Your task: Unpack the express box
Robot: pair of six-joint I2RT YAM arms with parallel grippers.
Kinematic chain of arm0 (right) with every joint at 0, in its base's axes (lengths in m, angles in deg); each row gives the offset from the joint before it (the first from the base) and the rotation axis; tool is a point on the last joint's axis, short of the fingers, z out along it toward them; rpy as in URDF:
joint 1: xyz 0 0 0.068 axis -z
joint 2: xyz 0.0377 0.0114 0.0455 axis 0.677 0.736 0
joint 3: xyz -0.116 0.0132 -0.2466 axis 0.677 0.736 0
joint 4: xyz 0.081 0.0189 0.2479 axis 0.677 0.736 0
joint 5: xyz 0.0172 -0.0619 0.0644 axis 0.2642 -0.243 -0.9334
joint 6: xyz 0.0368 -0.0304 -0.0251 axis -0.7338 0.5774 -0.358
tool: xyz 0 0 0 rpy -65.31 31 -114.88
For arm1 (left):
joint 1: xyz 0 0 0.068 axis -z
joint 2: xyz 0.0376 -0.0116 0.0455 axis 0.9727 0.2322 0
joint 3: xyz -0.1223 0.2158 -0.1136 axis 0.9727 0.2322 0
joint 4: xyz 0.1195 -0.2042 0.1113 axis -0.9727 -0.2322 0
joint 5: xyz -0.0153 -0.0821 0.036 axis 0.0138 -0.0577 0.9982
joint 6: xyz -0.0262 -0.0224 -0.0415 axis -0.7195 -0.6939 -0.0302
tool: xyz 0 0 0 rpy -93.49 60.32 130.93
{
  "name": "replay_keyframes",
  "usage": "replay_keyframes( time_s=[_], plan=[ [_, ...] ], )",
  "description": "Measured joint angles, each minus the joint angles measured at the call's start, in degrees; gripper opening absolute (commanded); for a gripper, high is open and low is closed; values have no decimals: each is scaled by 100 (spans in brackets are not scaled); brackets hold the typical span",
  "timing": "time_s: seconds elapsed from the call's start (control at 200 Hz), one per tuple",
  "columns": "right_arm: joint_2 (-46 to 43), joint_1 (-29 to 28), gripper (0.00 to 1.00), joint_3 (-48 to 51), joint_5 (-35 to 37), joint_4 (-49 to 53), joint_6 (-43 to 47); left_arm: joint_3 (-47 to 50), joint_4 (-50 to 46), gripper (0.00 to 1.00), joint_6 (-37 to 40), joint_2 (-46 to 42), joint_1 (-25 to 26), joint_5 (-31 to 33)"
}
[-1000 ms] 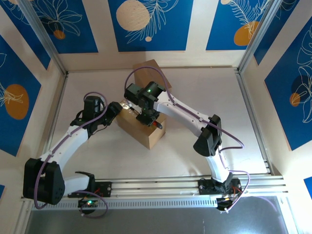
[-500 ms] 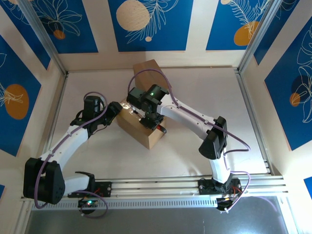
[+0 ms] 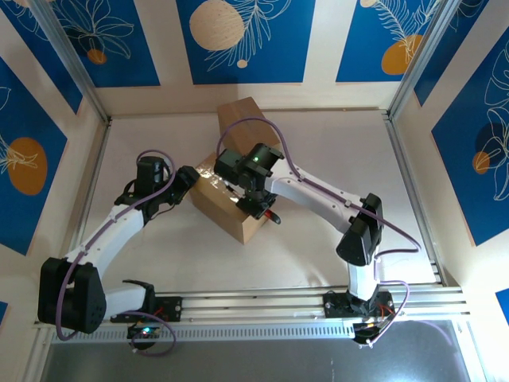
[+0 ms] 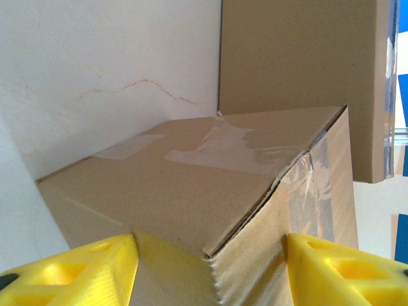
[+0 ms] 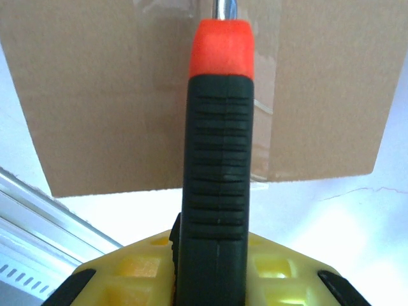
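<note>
The express box (image 3: pixel 216 204) is a brown carton sealed with clear tape (image 4: pixel 236 150), lying skewed in the middle of the table. My left gripper (image 3: pixel 191 177) is at its left corner. In the left wrist view the box (image 4: pixel 191 185) runs between the yellow fingers (image 4: pixel 95 268), which press on both faces of the corner. My right gripper (image 3: pixel 256 203) hovers over the box's near-right end, shut on a tool (image 5: pixel 218 159) with a black ribbed handle, an orange-red collar and a metal shaft (image 5: pixel 223 7). The shaft points at the taped seam of the box (image 5: pixel 102 95).
A second plain carton (image 3: pixel 238 118) stands against the back wall, just behind the express box, and shows as a carton (image 4: pixel 299 57) in the left wrist view. Aluminium rails (image 3: pixel 302 302) run along the near edge, and frame posts (image 3: pixel 409 183) line both sides.
The right gripper has drawn the tool along the box top toward the near right, and its arm has stretched out to the right. The left gripper and the box have stayed put.
</note>
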Motion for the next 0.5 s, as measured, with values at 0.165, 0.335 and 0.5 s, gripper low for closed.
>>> replay_keyframes(
  time_s=[0.165,0.335,0.5],
  plan=[
    [-155,-17,0,210,2,-26,-66,-2,9,62,13,11,-9,-20],
    [-385,-68,0,485,4,-15,-177,-15,39,62,15,52,-33,-63],
    [-603,-92,0,710,-4,2,-282,-39,39,62,26,85,-48,-87]
  ],
)
